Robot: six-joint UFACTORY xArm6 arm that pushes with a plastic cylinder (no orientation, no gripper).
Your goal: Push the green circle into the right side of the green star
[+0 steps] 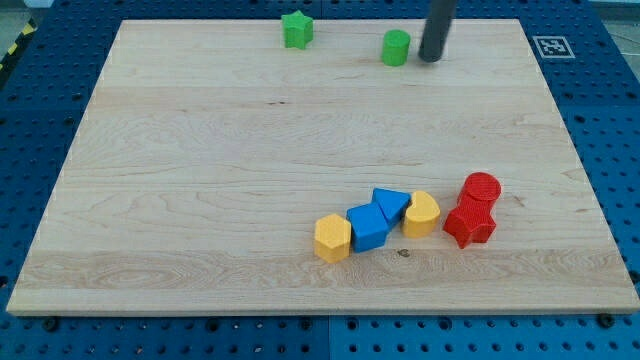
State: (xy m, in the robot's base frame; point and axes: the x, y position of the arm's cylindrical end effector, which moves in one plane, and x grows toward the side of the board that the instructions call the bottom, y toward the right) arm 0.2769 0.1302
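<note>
The green circle (396, 47) stands near the view's top edge of the wooden board, right of centre. The green star (297, 29) sits to its left, also near the top edge, with a gap of about a block's width or more between them. My tip (431, 58) is just to the right of the green circle, close beside it, with a thin gap showing. The dark rod rises out of the view's top.
A cluster lies at the lower right: a yellow hexagon (332, 238), a blue cube (368, 227), a blue triangle (390, 204), a yellow heart-like block (421, 214), a red circle (481, 188) and a red star (469, 224). The board's top edge (200, 20) is close to the green blocks.
</note>
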